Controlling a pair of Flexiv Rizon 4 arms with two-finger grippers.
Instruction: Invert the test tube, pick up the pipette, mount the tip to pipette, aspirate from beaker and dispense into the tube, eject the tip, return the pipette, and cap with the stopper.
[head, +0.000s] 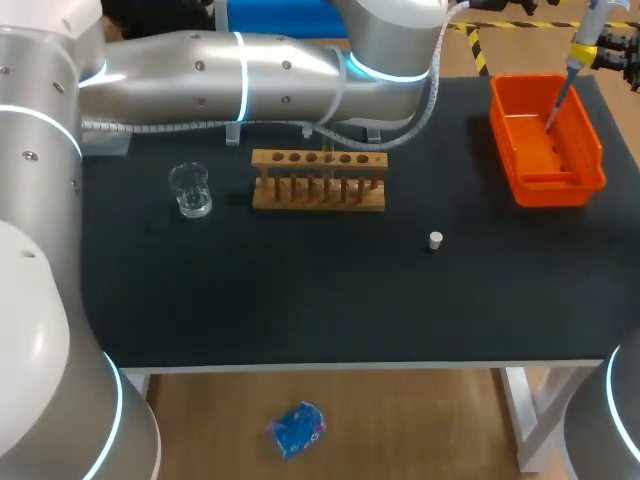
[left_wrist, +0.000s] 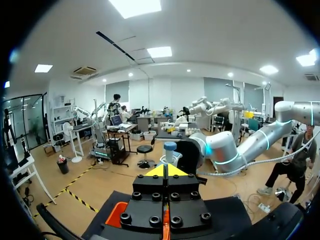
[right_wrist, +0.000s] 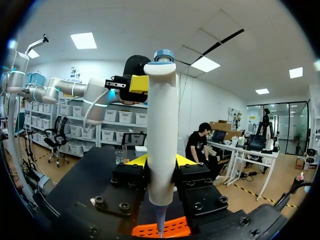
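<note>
Head view. Upper right of frame: right claw (head: 598, 52) clamped on the pipette (head: 580, 45), held upright, lower end pointing down into the orange bin (head: 497, 130) at the right edge of the tabletop (head: 300, 290). Left of centre: beaker (head: 190, 190), upright, well apart from the bin. Centre: wooden rack (head: 318, 190); test tube not made out with any certainty. Right of centre: stopper (head: 436, 240), alone on the bare tabletop, capping nothing. Left arm (head: 200, 65) crosses the top of the frame; its claw partly in shot at the top edge.

Left wrist view. Left claw (left_wrist: 166, 171): yellow tips meeting, nothing seen between them. Just ahead of the tips, the blue cap of the pipette (left_wrist: 170, 147); under the claw, a corner of the orange bin (left_wrist: 116, 215).

Right wrist view. Right claw (right_wrist: 161, 161) closed on the pipette (right_wrist: 162, 125) from both sides, barrel rising straight between the tips. Orange bin (right_wrist: 175, 229) directly beneath the pipette's lower end. Left claw (right_wrist: 139, 84) beyond, close beside the pipette's head.

Progress, judged: pipette pickup done. Position over the bin suggests a tip step, mounting or ejecting; cannot tell which. Liquid transfer not confirmable. Certainly left: pipette return, stopper onto tube.
</note>
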